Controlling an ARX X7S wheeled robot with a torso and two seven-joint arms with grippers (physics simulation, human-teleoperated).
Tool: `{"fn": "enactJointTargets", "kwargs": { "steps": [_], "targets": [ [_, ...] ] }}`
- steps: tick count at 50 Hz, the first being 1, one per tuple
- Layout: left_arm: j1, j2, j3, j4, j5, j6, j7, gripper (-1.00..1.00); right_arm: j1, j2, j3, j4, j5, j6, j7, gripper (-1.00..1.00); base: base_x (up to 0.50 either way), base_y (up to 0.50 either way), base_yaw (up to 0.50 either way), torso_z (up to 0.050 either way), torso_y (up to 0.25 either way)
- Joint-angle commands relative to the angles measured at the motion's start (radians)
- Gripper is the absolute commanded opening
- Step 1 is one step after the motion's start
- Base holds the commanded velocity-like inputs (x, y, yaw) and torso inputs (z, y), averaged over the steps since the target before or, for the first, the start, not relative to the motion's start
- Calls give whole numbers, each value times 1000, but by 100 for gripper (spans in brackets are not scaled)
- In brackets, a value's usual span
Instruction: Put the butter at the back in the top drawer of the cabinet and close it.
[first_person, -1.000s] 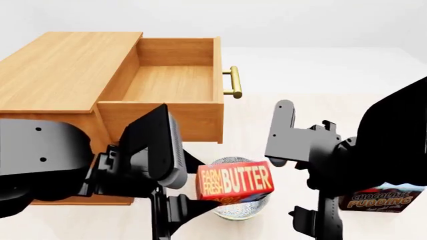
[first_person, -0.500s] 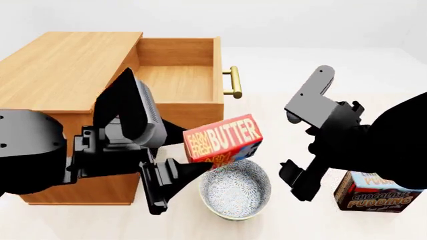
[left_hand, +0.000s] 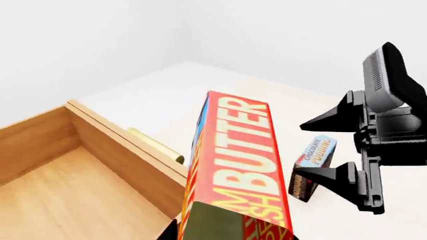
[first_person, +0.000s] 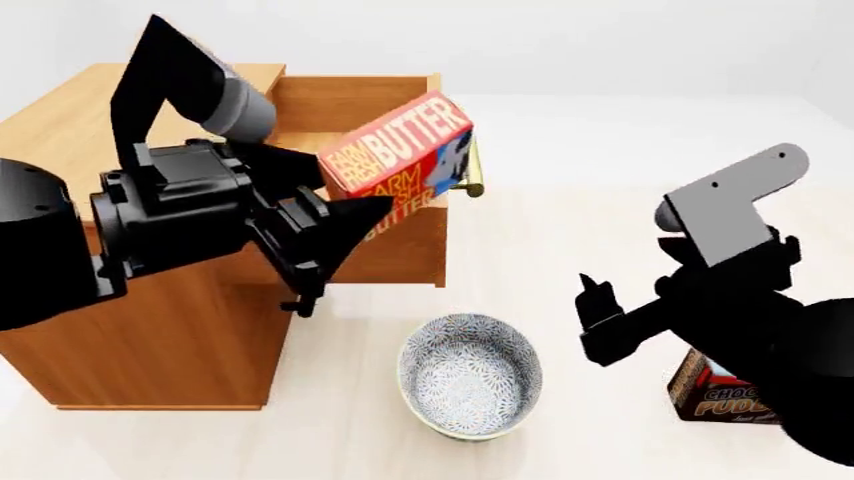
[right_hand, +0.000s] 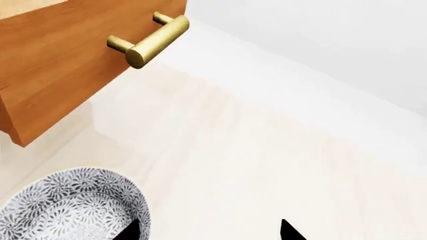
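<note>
- Cabinet (first_person: 107, 120): one, at left; top drawer (first_person: 354, 105) pulled open.
- Left claw (first_person: 350, 215): clamped on one butter (first_person: 400, 150) box, tilted above the drawer front.
- Bowl (first_person: 470, 375): one, centre counter (first_person: 561, 170).
- Right claw (right_hand: 207, 231): tips apart, empty.
- Pudding box (first_person: 714, 395): one, far right.

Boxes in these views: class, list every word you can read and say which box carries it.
"FARM FRESH BUTTER": on the butter, held by the left pincer.
"CHOCOLATE PUDDING": on the pudding box, readable in the left wrist view; the head view shows only part of it.
Smaller print on either box is too blurred to read.
</note>
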Motion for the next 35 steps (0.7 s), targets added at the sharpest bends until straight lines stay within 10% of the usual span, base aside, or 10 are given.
{"fn": "enactJointTargets", "kwargs": {
  "steps": [1, 35],
  "targets": [
    [-75, 51, -59, -117, -59, 7, -99, -100, -205, 140, 1, -154, -145, -356, 134, 100, 0, 0, 0, 0, 10],
    [-324, 462, 58, -827, 91, -104, -94, -100, -384, 325, -47, -429, -471, -656, 250, 100, 0, 0, 0, 0, 1]
  ]
}}
